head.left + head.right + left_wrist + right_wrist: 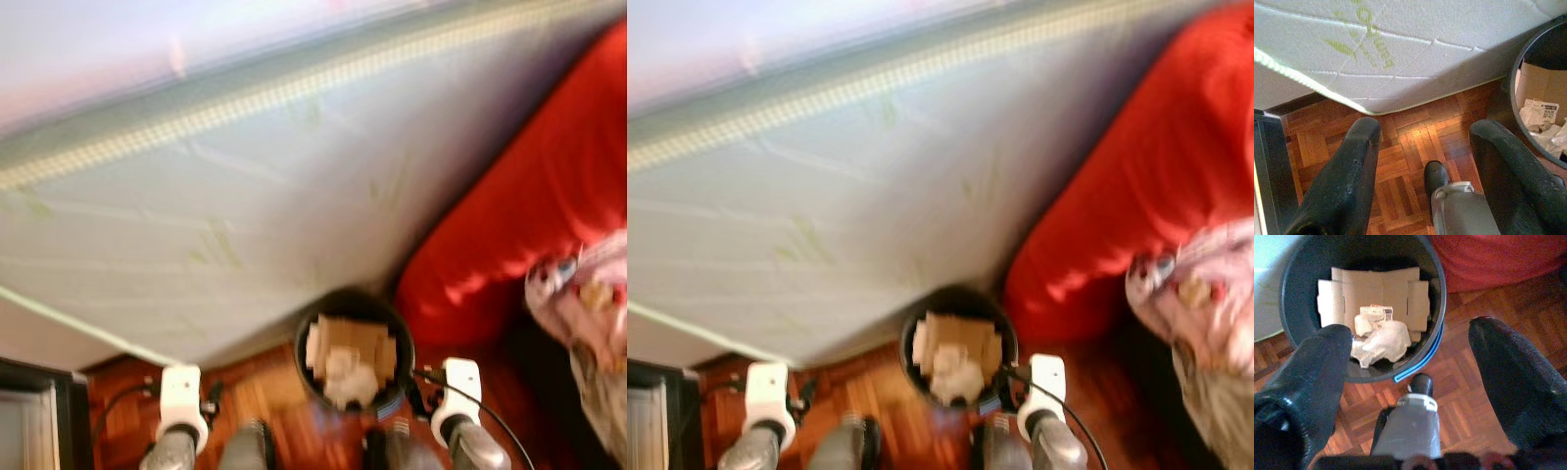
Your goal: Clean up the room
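One dark bin (1364, 308) stands on the parquet floor (1405, 147) between one mattress (245, 225) and one red sofa (529, 225), holding flattened cardboard (1376, 293) and crumpled paper (1383, 340). It sits at ten o'clock from the right gripper (1410, 362), fingers apart and empty. The left gripper (1422, 161) is likewise spread, bin at two o'clock.

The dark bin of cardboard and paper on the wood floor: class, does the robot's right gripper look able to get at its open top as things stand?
Probably yes. The right gripper is open and empty, hanging just beside the bin, whose open top faces up. The cardboard and crumpled paper lie uncovered inside.
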Robot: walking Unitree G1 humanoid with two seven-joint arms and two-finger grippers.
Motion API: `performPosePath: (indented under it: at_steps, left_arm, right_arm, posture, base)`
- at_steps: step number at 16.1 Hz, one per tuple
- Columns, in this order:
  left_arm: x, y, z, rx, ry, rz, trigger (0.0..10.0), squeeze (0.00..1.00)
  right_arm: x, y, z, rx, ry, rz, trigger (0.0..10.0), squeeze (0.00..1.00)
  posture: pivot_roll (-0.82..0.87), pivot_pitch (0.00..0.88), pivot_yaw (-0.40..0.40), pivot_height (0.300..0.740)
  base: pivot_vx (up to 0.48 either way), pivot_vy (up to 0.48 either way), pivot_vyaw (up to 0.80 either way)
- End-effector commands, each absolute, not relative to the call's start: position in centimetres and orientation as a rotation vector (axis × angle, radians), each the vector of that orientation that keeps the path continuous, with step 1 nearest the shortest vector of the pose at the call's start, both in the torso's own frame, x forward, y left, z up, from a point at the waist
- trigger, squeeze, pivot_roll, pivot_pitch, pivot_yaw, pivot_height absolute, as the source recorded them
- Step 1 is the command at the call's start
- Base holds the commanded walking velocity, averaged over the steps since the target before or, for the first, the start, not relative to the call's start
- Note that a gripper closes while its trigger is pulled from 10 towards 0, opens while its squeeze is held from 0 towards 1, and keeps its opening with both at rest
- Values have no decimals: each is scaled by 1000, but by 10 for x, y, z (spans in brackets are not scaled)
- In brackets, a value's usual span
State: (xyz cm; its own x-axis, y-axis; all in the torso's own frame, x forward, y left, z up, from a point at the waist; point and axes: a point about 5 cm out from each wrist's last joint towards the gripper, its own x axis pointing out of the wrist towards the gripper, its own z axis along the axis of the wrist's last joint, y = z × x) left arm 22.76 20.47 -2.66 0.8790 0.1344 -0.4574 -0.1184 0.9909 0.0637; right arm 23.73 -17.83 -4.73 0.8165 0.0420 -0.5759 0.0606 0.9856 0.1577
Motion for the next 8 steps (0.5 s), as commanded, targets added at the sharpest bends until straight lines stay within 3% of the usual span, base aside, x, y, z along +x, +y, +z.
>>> performPosePath:
  at_steps: [1,8]
  left_arm:
    - [217,208,-38,30,537,146,10000,0]
    - [217,194,-59,16,719,101,10000,0]
  right_arm:
    - [222,-178,-59,182,688,-26,10000,0]
    - [202,-198,-71,148,818,-66,10000,0]
  posture:
    - [2,144,3,740]
    - [-47,8,-9,740]
  base:
    - [0,0,0]
    - [0,0,0]
